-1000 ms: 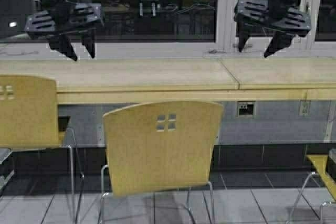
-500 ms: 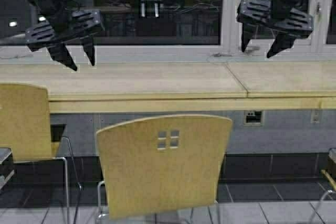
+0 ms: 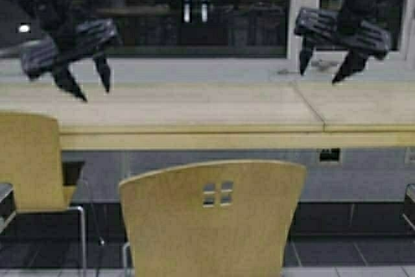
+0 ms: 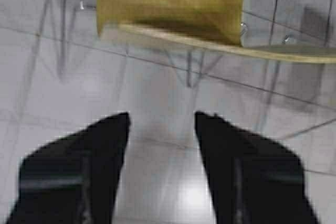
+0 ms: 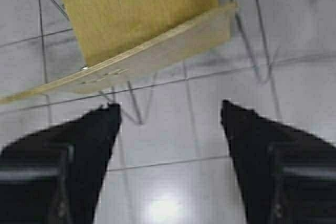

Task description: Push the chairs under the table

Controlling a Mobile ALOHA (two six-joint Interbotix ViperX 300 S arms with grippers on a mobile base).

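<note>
The nearest chair point(image 3: 211, 222) stands in front of the robot, at about 6 o'clock in the high view. Its backrest faces the camera and its seat is not yet under the table point(image 3: 194, 118), which runs across the middle of the view. A second chair point(image 3: 29, 160) stands at 9 o'clock, close to the table edge.

Both arms are raised high. The left gripper point(image 3: 84, 85) hangs at 10 o'clock and the right gripper point(image 3: 327, 66) at 2 o'clock, both over the floor. The fingers of both are spread apart and hold nothing. The wrist views show the same, with the backrest's top edge ahead of the fingers.

I judge the chair to be light and stiff: a thin moulded shell on slim metal legs. It will probably slide easily on the smooth tiles point(image 5: 210, 114), but it may turn if pushed on one side. The best place to press is the top edge of the backrest, both grippers equally far from the small cutouts point(image 3: 218, 194).
</note>
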